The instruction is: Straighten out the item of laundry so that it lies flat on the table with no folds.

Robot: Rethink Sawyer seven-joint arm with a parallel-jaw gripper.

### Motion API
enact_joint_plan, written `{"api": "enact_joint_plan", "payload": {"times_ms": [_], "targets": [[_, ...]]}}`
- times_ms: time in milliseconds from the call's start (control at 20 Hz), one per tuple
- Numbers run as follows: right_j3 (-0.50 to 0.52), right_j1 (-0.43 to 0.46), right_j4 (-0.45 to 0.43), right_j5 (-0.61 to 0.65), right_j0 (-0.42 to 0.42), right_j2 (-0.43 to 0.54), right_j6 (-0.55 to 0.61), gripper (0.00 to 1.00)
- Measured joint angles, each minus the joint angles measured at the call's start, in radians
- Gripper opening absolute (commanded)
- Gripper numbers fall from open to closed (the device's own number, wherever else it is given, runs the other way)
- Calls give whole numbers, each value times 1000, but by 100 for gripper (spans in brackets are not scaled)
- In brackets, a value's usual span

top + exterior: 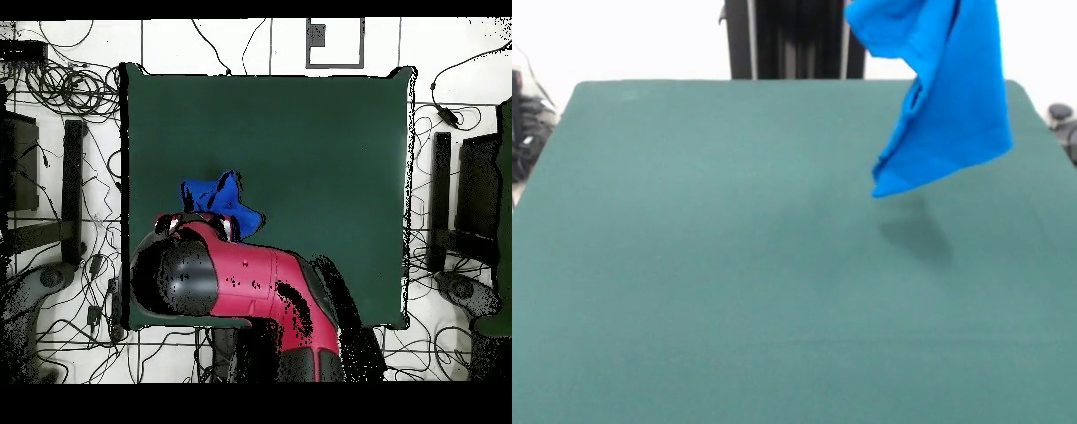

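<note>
Blue T-shirt (945,97) dangles bunched, clear above the green surface (733,265) near its robot-side edge, long axis vertical, directly under the arm (250,285); gripper hidden, but it holds the shirt.

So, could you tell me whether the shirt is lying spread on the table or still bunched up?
Bunched and off the table: the shirt hangs in folds from above, its shadow on the table beneath it.
</note>
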Motion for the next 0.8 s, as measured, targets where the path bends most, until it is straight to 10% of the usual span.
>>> {"api": "enact_joint_plan", "payload": {"times_ms": [800], "targets": [[-128,-109,-1,324,-42,-27,0,0]]}}
